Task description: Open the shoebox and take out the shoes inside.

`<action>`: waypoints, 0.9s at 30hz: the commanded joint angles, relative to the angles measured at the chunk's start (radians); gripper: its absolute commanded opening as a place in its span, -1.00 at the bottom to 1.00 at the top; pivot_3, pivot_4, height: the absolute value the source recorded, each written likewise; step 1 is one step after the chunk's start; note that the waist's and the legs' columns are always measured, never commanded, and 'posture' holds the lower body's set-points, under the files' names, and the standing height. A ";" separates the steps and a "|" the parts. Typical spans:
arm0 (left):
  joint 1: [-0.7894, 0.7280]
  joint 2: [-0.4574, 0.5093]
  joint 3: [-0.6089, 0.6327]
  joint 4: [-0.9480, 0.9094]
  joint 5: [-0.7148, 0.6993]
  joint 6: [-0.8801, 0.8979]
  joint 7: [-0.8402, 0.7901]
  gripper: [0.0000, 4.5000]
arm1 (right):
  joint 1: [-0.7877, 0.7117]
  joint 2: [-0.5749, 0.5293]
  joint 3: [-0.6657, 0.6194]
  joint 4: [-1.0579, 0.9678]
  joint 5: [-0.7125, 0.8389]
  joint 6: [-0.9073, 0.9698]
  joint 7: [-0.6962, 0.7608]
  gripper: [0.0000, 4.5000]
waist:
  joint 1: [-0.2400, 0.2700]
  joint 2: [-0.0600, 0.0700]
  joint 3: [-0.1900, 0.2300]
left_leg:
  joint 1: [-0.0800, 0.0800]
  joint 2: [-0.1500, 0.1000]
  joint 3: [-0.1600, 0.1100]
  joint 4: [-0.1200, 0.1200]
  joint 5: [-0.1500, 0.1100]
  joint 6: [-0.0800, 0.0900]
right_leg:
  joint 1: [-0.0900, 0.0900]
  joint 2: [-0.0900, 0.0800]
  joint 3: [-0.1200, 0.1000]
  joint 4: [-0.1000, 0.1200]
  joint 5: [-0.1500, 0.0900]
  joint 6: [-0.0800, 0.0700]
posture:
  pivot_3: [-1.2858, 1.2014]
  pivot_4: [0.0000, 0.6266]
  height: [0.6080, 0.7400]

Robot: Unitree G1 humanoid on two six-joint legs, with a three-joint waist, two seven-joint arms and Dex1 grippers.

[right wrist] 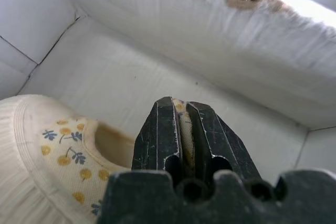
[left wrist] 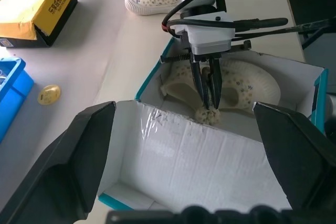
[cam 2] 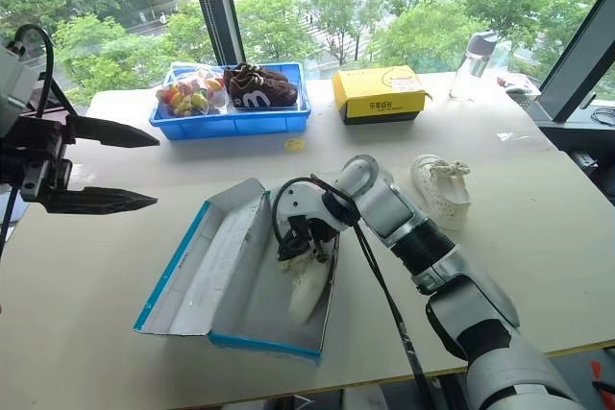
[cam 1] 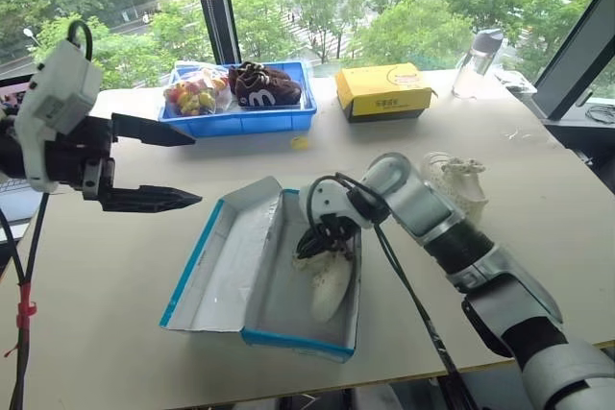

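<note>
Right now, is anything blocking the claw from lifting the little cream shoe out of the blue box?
Nothing visible. The right claw grips the cream flowered shoe inside the open blue cardboard shoebox; its lid lies folded flat aside.

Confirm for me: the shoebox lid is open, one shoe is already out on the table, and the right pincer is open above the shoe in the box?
Not quite. The right pincer is shut on the shoe in the box, as the right wrist view shows. The shoebox lid is open, and the other shoe is out on the table.
</note>
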 commanded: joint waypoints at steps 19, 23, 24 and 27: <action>-0.122 -0.050 -0.092 0.074 0.023 -0.055 -0.043 1.00 | -0.245 -0.291 -0.567 0.023 0.348 0.094 -0.107 -0.98 | 0.003 0.000 0.000 | -0.001 0.000 0.001 -0.001 -0.002 0.002 | -0.001 -0.001 0.000 -0.001 0.000 -0.001 | 0.03 -0.52 1.00; -0.132 -0.057 -0.101 0.082 0.031 -0.060 -0.051 1.00 | -0.251 -0.384 -0.507 0.271 0.216 -0.098 -0.075 -0.98 | 0.005 0.000 0.000 | -0.002 0.000 0.002 0.000 -0.003 0.003 | 0.000 -0.002 0.000 -0.001 0.000 -0.001 | 0.03 -0.52 1.00; -0.133 -0.059 -0.103 0.084 0.033 -0.061 -0.052 1.00 | -0.246 -0.395 -0.491 0.336 0.193 -0.141 -0.051 -0.98 | 0.004 0.000 0.000 | -0.001 0.000 0.003 0.000 -0.003 0.003 | 0.000 -0.002 0.001 -0.001 0.000 -0.001 | 0.03 -0.52 1.00; -0.135 -0.062 -0.107 0.088 0.038 -0.067 -0.055 1.00 | -0.250 -0.392 -0.447 0.528 0.110 -0.289 -0.042 -0.98 | 0.000 0.000 0.001 | -0.001 0.000 0.004 0.000 -0.003 0.003 | -0.001 -0.001 0.001 -0.001 0.000 -0.001 | 0.03 -0.52 1.00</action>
